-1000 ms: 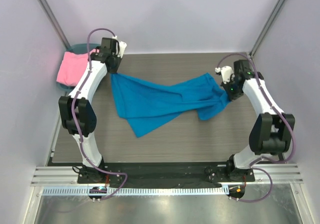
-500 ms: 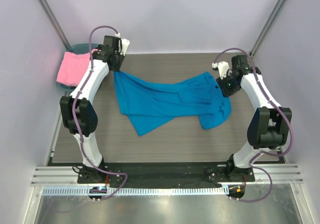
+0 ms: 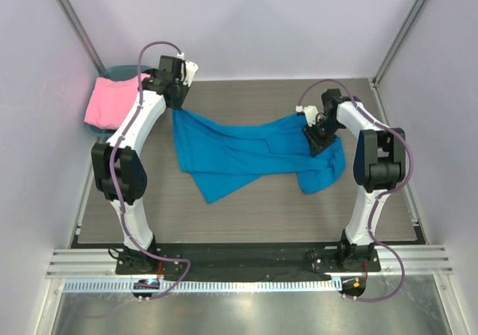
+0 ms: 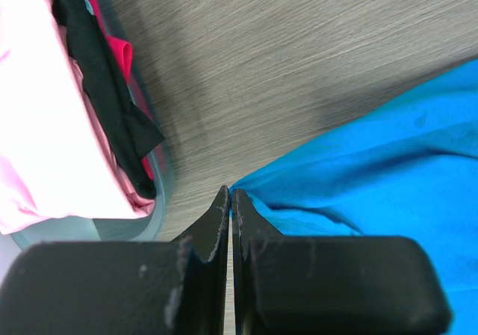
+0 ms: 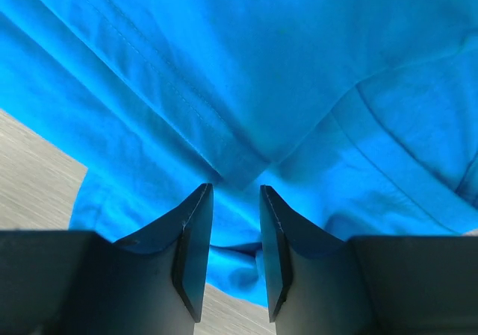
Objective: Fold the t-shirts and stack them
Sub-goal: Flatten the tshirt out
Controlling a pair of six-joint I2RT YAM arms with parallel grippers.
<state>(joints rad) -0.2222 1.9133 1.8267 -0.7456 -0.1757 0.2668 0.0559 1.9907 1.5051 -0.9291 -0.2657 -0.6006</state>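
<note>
The bright blue t-shirt (image 3: 239, 152) lies stretched and rumpled across the table. My left gripper (image 3: 179, 105) is shut on its far left corner (image 4: 258, 182), next to the basket. My right gripper (image 3: 314, 132) hovers over the shirt's right end (image 5: 246, 74); its fingers (image 5: 196, 234) stand apart with blue cloth beneath them, nothing pinched. A pink t-shirt (image 3: 108, 100) drapes over the basket at the back left. In the left wrist view the pink t-shirt (image 4: 37, 126) lies beside a dark t-shirt (image 4: 104, 89).
The round teal basket (image 3: 123, 72) stands at the table's back left corner, its rim (image 4: 160, 189) close to my left fingertips. A bright magenta cloth (image 4: 123, 55) also shows inside it. White enclosure walls ring the grey wood-grain table (image 3: 254, 208).
My right gripper opened, let go of the shirt's right end and swung left over it; that end dropped onto the table. The left gripper drifted slightly right, still holding its corner.
</note>
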